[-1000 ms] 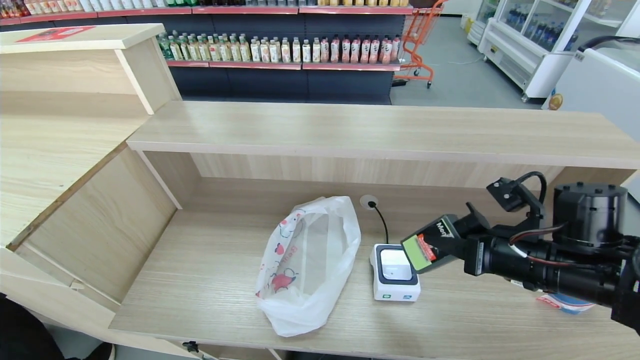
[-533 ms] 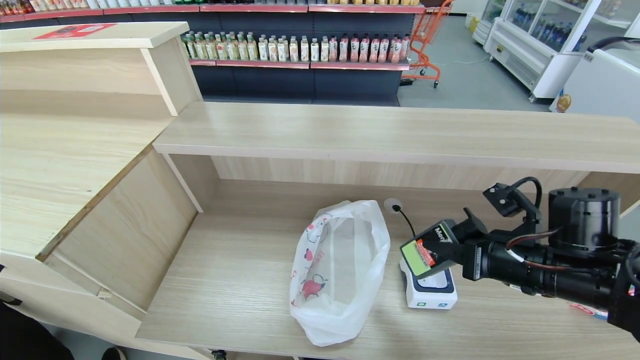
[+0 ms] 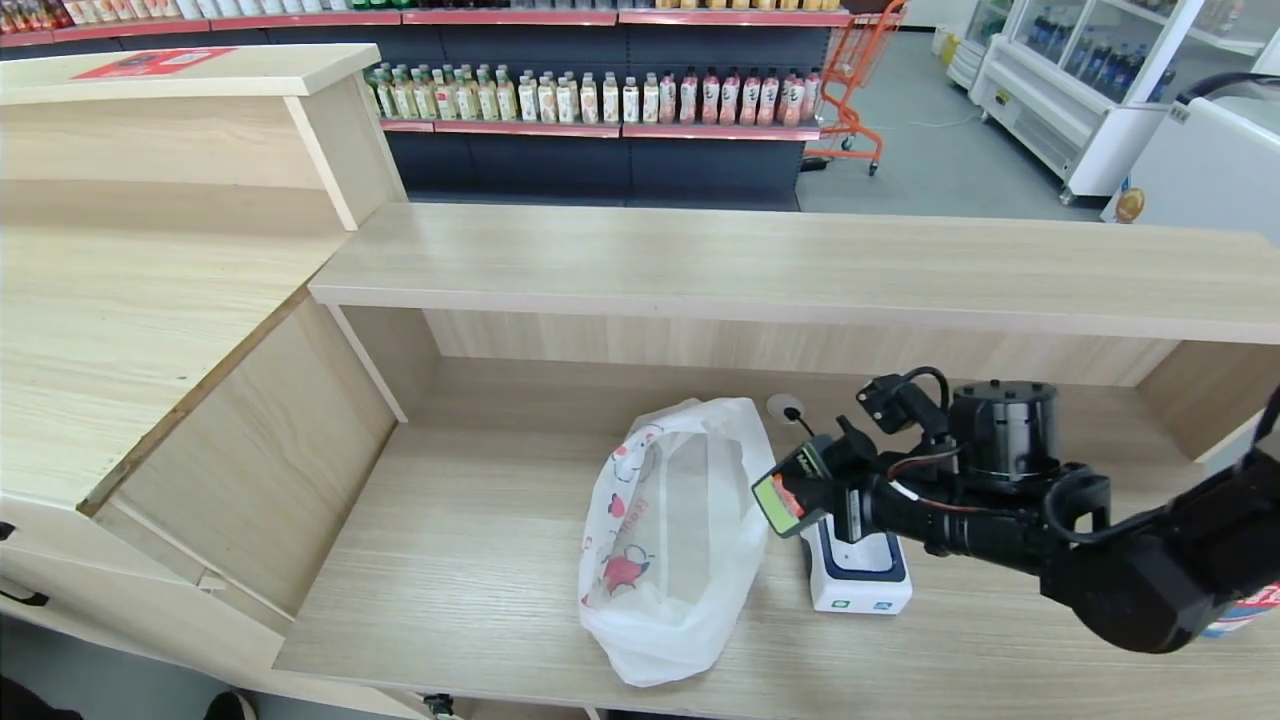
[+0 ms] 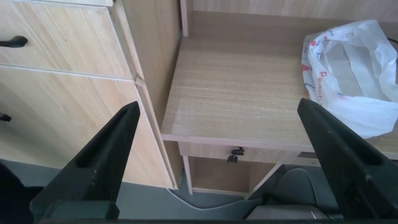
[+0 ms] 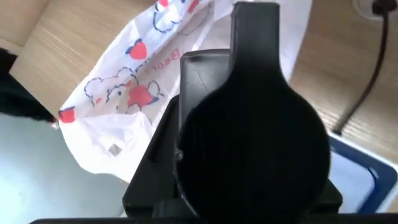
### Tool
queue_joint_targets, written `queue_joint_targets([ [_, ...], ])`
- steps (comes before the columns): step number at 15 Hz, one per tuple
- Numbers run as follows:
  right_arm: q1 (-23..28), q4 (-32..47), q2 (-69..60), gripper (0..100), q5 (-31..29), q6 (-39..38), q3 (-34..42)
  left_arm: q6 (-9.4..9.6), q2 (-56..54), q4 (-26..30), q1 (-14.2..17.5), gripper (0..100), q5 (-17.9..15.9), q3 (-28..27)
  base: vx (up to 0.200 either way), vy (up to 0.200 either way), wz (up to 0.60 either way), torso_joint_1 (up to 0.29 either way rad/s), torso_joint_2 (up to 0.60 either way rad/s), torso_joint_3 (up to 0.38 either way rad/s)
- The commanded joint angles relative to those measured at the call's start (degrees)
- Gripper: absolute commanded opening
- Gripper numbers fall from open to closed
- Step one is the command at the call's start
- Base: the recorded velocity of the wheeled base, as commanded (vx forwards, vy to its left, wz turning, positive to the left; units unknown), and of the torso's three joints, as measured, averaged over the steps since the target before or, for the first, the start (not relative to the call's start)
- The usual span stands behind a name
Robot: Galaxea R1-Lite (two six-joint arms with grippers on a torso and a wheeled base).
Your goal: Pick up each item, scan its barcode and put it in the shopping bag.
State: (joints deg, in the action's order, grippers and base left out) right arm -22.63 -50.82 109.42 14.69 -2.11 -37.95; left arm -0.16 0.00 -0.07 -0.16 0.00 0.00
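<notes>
Nearest to me, my left claw (image 4: 219,106) hangs high in front of the counter (image 4: 236,93). Its fingers are spread wide with nothing between them. I judge it is parked there so the work space stays free for the other arm.

My right claw (image 3: 828,482) reaches in over the counter and is pinched on a dark box (image 3: 790,496), gripping it by its rear part. The box's green-and-red end sticks out ahead of the fingers. From the wrist, the box and the claw hide where the pads meet it, so I can't say how deep the hold is.

Directly under the claw sits the white scanner (image 3: 860,572) with its window facing up. The box hangs above the scanner's edge on the bag side, not touching it. I take it I hold the box low and flat so a printed face looks down at the window.

Just beyond the box's front end lies the shopping bag (image 3: 680,540), just beside the scanner, and its mouth gapes upward. That placement makes for a short carry from scan to drop. Whether the barcode has been read, I cannot tell.

Past the claw, the scanner's cable (image 3: 800,422) runs to a hole in the counter.
</notes>
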Motion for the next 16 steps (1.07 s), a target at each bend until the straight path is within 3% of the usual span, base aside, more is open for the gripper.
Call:
queue_joint_targets([
  [1,-3.30,-7.19,9.67,0,-0.10,0.44,-3.10,-0.02,0.00,-0.01,0.07,100,0.00,0.00,0.000,0.000,0.00,0.000,0.00,0.000],
  [8,-7.26,-7.89,21.18,0,-0.28,14.33,-11.27,-0.02,0.00,-0.01,0.07,100,0.00,0.00,0.000,0.000,0.00,0.000,0.00,0.000],
  [16,-9.45,-7.19,25.31,0,-0.10,21.62,-13.99,-0.02,0.00,-0.01,0.07,100,0.00,0.00,0.000,0.000,0.00,0.000,0.00,0.000],
])
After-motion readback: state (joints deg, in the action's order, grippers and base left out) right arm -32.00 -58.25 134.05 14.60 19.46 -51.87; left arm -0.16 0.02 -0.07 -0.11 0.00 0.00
